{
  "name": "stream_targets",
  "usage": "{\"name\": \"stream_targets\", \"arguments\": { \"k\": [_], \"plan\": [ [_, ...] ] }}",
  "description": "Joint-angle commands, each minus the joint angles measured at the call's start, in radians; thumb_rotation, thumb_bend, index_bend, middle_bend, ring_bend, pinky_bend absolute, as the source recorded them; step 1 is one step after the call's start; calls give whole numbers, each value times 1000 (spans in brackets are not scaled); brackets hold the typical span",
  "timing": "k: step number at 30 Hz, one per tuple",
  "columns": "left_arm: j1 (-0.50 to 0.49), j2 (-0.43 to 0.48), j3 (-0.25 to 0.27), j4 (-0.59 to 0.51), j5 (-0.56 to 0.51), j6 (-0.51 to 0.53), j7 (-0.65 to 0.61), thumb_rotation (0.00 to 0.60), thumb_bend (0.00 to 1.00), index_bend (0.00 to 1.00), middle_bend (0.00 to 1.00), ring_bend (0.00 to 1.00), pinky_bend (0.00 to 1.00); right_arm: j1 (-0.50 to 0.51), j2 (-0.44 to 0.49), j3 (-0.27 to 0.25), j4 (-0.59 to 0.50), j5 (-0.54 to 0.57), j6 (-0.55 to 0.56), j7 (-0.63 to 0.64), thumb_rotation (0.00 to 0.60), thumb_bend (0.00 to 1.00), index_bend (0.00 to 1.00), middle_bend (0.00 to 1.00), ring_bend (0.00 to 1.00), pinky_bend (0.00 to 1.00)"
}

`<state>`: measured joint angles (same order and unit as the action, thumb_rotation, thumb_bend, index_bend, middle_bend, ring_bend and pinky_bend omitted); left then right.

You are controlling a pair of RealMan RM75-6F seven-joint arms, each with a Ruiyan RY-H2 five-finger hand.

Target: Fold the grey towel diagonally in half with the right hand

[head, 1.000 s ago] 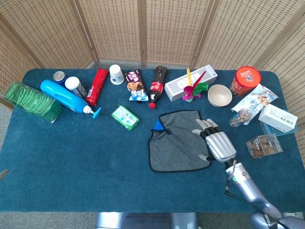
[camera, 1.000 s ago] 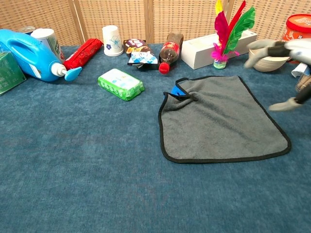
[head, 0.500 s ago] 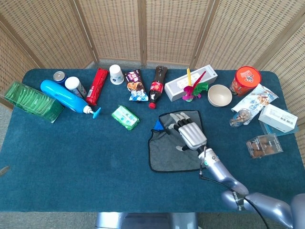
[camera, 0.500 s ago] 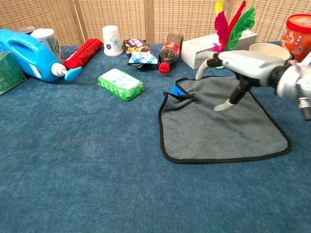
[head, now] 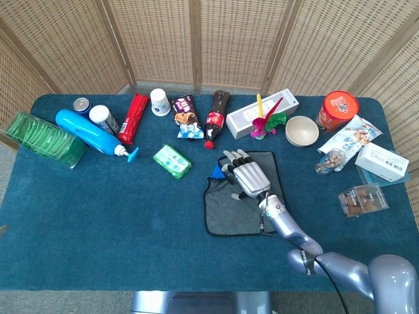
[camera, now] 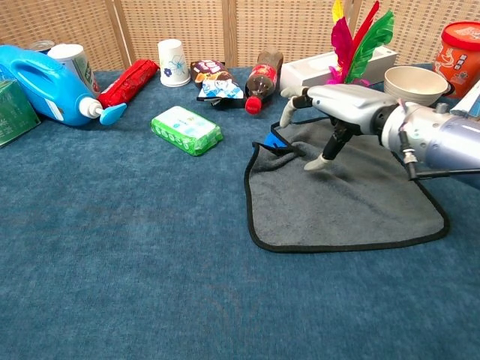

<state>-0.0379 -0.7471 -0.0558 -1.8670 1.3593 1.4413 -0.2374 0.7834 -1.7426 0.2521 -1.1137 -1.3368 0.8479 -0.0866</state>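
hovers right robot hand (camera: 330, 112) with fingers apart, empty, above grey towel (camera: 352, 195) near its bunched 10 o'clock corner, seemingly poised to pinch it for the diagonal fold.

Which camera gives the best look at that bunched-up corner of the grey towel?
The chest view: the grey towel's bunched corner shows close, beside the right hand's fingertips. The head view shows it small, partly under the hand.

Bare blue carpeted table (camera: 135, 247) lies open in front of and to the left of the grey black-edged towel (camera: 352, 206). Behind the towel, passage is blocked by the white oblong box (camera: 330, 66), pink-and-green feather shuttlecock (camera: 352, 45) and cream bowl (camera: 414, 84).
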Motion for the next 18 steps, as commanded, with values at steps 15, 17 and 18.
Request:
{"name": "stream_targets", "arguments": {
  "k": [15,17,18],
  "plan": [
    [-12,3,-10,12,-26,-36,-14,600,191,0,0,0,0,93,-104,10,190,34,-65,37,600,191,358,11,0,98],
    [-13,3,-10,12,-28,-38,-14,600,191,0,0,0,0,102,-115,10,205,36,-70,40,600,212,381,16,0,101],
    [-13,3,-11,12,-29,-39,-14,600,191,0,0,0,0,104,-119,9,212,37,-69,40,600,221,400,21,0,104]
  ]
}}
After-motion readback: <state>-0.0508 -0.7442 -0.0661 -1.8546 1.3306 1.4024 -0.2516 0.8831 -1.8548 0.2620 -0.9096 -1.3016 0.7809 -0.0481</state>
